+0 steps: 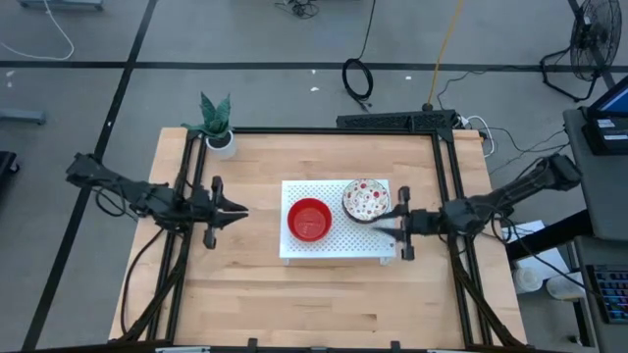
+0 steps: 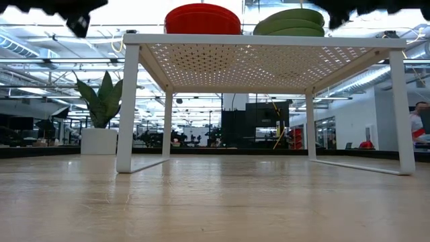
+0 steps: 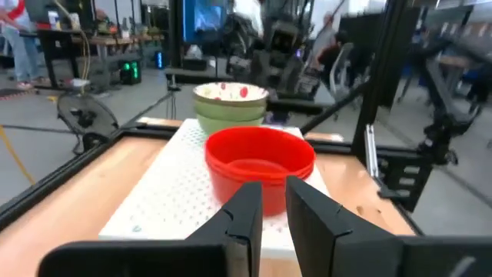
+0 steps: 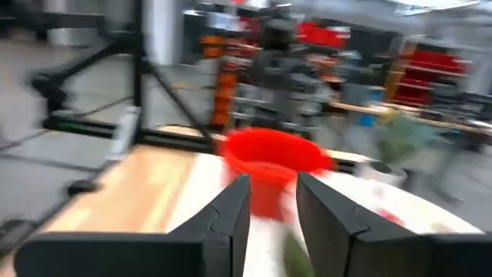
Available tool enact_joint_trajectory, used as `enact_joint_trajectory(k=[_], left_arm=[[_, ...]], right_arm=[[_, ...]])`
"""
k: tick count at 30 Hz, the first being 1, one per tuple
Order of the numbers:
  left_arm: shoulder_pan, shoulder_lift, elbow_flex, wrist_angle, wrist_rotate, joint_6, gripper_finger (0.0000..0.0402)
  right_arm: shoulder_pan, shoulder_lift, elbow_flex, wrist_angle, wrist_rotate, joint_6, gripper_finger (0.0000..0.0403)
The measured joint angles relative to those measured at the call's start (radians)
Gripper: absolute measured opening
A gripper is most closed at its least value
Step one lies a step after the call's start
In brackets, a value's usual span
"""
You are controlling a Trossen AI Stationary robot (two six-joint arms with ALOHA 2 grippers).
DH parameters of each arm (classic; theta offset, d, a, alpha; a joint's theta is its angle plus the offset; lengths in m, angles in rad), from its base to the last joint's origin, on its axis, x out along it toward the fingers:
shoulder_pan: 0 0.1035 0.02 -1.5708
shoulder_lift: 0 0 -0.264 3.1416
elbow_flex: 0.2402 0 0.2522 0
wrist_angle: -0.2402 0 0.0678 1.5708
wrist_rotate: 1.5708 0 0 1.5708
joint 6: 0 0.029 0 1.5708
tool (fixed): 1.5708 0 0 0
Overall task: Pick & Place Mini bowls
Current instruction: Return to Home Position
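Observation:
A stack of plain red mini bowls [image 1: 309, 219] stands on the white perforated board [image 1: 334, 247], which is a low stand on legs [image 2: 269, 42]. Beside the stack, toward the far right, sits a stack of speckled bowls [image 1: 366, 199], white and red inside and green outside [image 3: 229, 104]. My left gripper [image 1: 238, 210] hovers left of the board, pointing at the red stack [image 3: 260, 165], with its fingers a narrow gap apart [image 3: 274, 201]. My right gripper [image 1: 395, 218] is over the board's right edge, just right of the speckled bowls. It is open [image 4: 273, 196] and the red stack [image 4: 273, 158] lies ahead of it.
A white pot with a green plant [image 1: 221, 140] stands at the table's far left corner. Black frame rails [image 1: 446, 176] run along the left, far and right edges. Bare wood [image 1: 324, 304] lies between the board and the near edge.

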Motion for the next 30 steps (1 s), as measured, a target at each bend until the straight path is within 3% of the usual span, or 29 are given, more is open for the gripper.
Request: enact_joint_trajectory(k=[4,6,12,18,22,30], left_arm=[[0.000,-0.142,-0.132,0.014,-0.001,-0.047,0.0063],[0.000,-0.208,-0.190,0.021,-0.001,-0.053,0.0063],[0.000,-0.373,-0.329,0.048,-0.009,-0.045,0.0063],[-0.001,-0.462,-0.394,0.041,0.018,-0.046,0.0063],[-0.005,-0.468,-0.394,0.044,0.019,-0.020,0.0063],[-0.008,-0.467,-0.393,0.049,0.020,0.029,0.0063]], right_arm=[[-0.020,-0.153,-0.120,0.039,0.150,-0.006,0.0093],[-0.018,-0.258,-0.184,0.037,0.174,-0.028,0.0093],[-0.005,-0.587,-0.315,-0.098,0.088,-0.072,0.0093],[-0.005,-0.804,-0.325,-0.346,0.006,-0.016,0.0093],[-0.005,-0.829,-0.326,-0.412,0.006,0.002,0.0094],[-0.013,-0.830,-0.418,-0.352,0.006,0.051,0.0094]])
